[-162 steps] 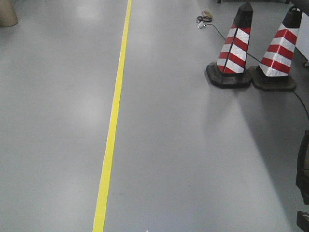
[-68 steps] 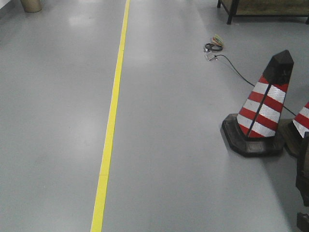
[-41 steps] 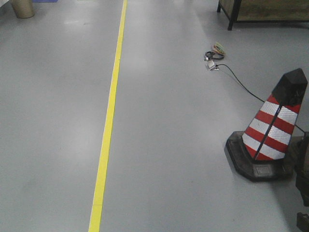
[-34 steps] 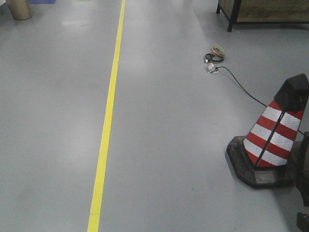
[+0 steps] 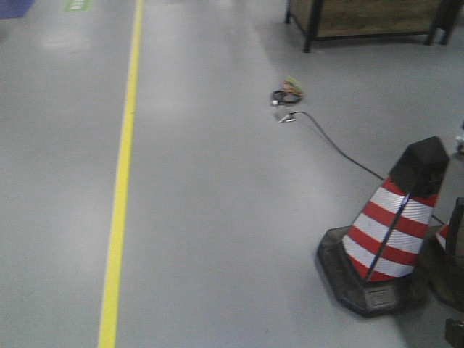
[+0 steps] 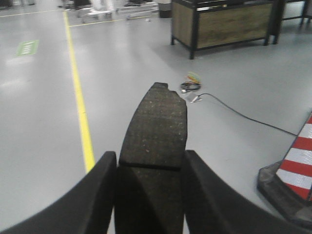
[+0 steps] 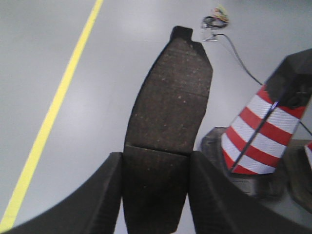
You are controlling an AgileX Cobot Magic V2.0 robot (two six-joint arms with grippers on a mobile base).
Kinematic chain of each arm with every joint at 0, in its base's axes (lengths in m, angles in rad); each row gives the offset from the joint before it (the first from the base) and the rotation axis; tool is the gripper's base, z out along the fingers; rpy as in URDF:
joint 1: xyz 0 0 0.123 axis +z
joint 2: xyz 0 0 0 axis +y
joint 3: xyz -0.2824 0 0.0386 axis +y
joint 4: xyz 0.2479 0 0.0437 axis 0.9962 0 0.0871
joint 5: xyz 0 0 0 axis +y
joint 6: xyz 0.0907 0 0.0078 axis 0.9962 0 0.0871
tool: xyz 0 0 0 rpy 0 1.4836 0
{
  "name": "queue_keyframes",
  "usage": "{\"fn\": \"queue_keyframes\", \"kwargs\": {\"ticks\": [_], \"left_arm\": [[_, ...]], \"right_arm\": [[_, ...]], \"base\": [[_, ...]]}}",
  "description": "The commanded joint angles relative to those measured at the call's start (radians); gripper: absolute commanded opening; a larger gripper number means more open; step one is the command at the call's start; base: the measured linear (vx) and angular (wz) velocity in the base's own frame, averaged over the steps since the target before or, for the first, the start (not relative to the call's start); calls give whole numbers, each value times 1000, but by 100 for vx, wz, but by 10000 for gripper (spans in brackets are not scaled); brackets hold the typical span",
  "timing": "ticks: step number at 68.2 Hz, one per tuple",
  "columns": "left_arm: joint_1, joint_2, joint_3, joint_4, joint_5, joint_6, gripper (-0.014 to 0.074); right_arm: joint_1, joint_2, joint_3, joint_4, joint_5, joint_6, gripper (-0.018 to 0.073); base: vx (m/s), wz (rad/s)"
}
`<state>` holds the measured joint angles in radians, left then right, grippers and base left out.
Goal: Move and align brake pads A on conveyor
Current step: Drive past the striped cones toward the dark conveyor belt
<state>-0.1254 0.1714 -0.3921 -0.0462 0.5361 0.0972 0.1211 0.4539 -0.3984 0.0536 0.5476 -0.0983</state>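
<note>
Each tool pinches one pad: left tool (image 6: 148, 195) on pad (image 6: 155, 126), right tool (image 7: 155, 195) on pad (image 7: 170, 97). No conveyor is visible, only floor (image 5: 217, 203) and a cone (image 5: 391, 225); placement and alignment appear to remain.

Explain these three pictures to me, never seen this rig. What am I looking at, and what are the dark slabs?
This is a wheeled robot with two arms, seen through its own cameras. The front view looks ahead along a grey factory floor with a yellow line, a striped traffic cone, a loose cable and a wooden bench further back. No conveyor is in sight.

The other two pictures come from cameras on the wrists, looking along the fingers. The left gripper is shut on a brake pad, a flat, dark, slightly curved slab with a groove across it. The right gripper is shut on a second pad. Both pads stick forward over the floor.
</note>
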Motion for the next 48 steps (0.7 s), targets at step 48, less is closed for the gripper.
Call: {"fn": "queue_keyframes", "kwargs": {"ticks": [48], "left_arm": [[-7, 12, -26, -11, -103, -8, 146]], "right_arm": [[-2, 2, -31, -3, -85, -5, 4]], "base": [[32, -74]]}}
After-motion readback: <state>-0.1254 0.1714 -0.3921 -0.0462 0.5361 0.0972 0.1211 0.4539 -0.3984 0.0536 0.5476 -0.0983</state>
